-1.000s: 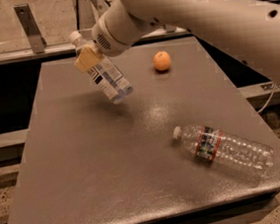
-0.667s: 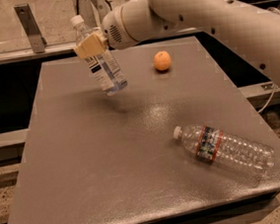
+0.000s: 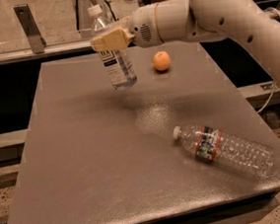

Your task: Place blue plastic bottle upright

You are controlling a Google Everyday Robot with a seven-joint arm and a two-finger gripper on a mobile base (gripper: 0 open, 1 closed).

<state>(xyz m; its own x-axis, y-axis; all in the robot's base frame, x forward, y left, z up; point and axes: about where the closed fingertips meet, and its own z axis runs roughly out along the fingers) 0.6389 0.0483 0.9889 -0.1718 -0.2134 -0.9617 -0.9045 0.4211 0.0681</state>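
We log gripper (image 3: 110, 39) clamped on blue plastic bottle (image 3: 121, 70) at upper label, over far-left part of table (image 3: 86, 168). Bottle hangs below grip, cap up, long axis near vertical, base swung slightly right, seemingly off surface. Our judgement: lower straight, trim tilt.

Gripper (image 3: 109, 39), upper centre, hides blue plastic bottle (image 3: 120, 70) shoulder; arm (image 3: 229, 11) cut right.

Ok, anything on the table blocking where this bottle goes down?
Nothing visible. The pincer holds the short blue-labelled clear plastic bottle above bare grey table; the small orange fruit and the long ribbed clear bottle lie well aside.
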